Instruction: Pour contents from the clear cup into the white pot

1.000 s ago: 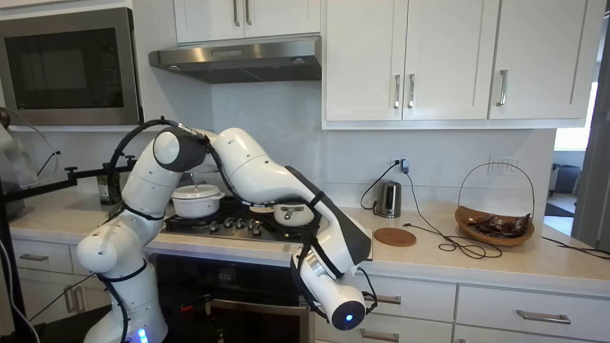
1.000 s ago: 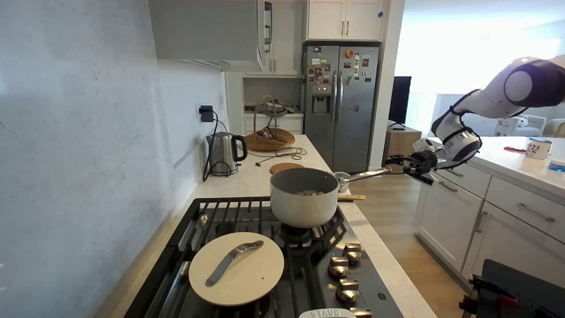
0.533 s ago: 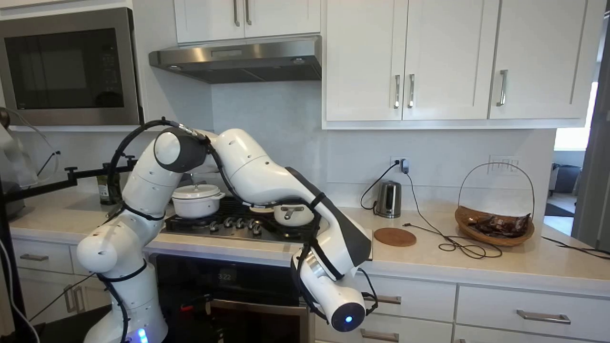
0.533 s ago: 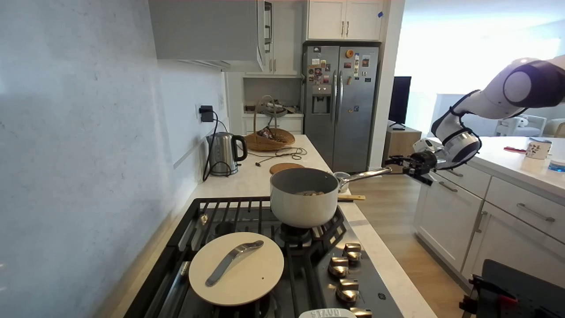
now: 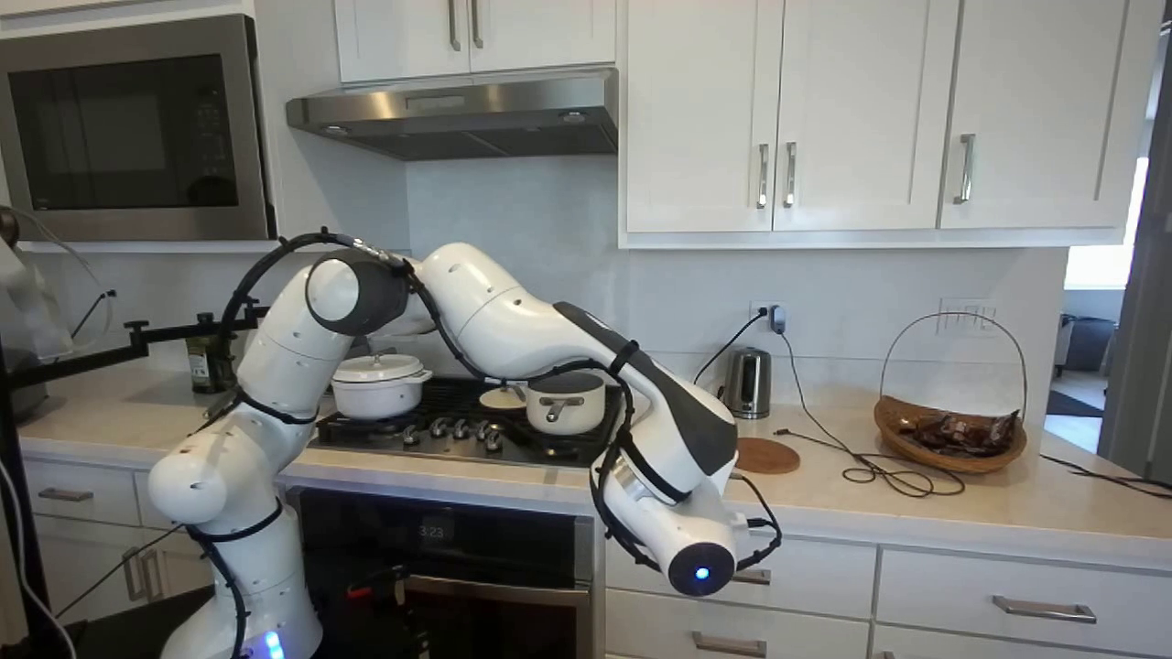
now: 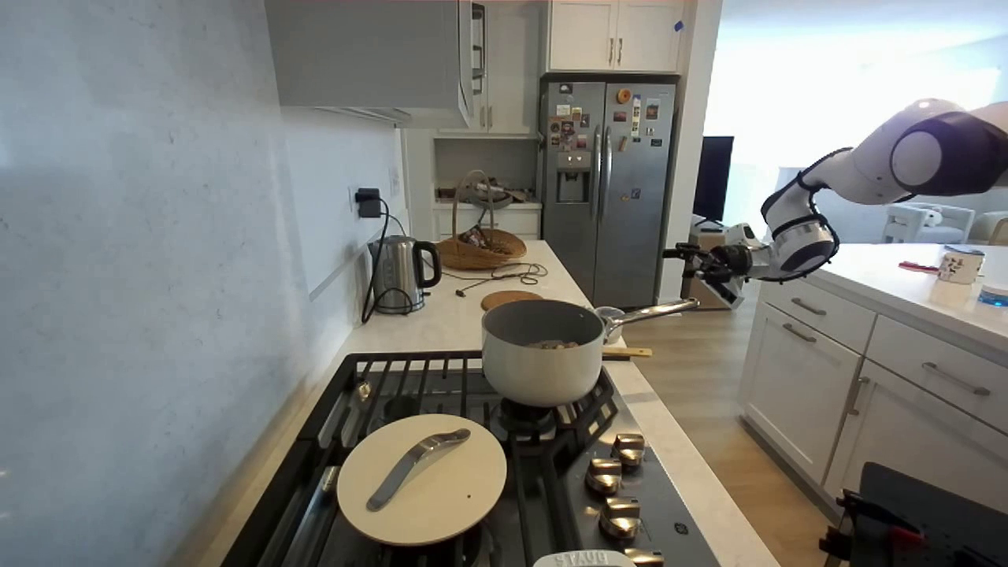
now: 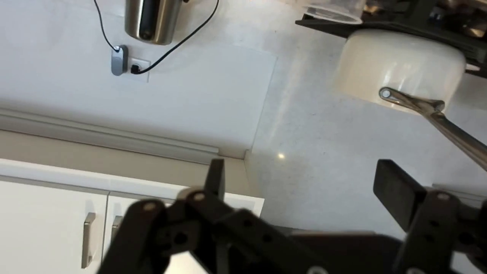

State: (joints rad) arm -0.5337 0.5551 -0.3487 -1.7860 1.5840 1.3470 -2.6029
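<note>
The white pot [image 6: 543, 370] is a saucepan with a long metal handle, standing on the stove with brownish pieces inside. It also shows in an exterior view [image 5: 569, 414] and in the wrist view [image 7: 399, 68]. Just behind its handle, the clear cup [image 6: 610, 316] stands on the counter, partly covered by that handle; the wrist view catches the cup [image 7: 336, 8] at its top edge. The arm hides it in an exterior view [image 5: 678, 430]. My gripper [image 6: 697, 276] hangs in the air beyond the handle's end. Its fingers [image 7: 397, 190] are wide apart with nothing between them.
The pot's handle [image 6: 657, 312] juts out past the counter edge. A lid [image 6: 421, 480] lies on the stove, and a lidded pot [image 5: 377, 389] stands on it too. Beyond are a round brown mat [image 6: 510, 298], a kettle [image 6: 398, 272], cables and a basket [image 6: 482, 250].
Over the last half second the arm has risen and swung toward the counter, carrying the gripper up and closer to the pot's handle. The pot and cup have not moved.
</note>
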